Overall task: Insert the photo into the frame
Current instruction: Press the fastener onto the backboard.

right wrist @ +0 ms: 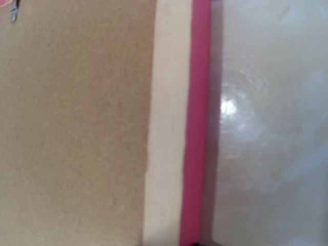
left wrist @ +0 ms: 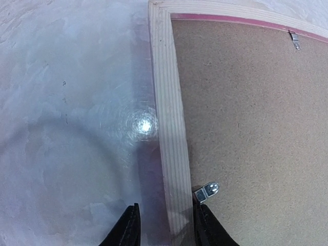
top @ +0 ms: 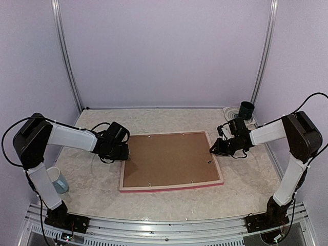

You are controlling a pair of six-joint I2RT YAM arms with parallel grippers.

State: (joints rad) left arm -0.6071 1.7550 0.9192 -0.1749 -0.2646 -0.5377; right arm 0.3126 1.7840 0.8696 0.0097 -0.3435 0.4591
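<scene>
The frame [top: 171, 185] lies face down in the middle of the table [top: 246, 184], pale wood back up, its pink-red edge showing along the near and right sides. A brown backing board [top: 169, 160] fills it, with small metal clips [left wrist: 207, 191] at the border.

The left gripper [left wrist: 165, 221] is at the frame's left rail, jaws narrowly parted astride it, one finger [left wrist: 128, 230] clear of the wood. The right gripper [top: 214, 150] is at the right rail; I cannot tell how its jaws stand.

A pale mug [top: 59, 180] sits lower left, a dark cup [top: 246, 109] upper right.
</scene>
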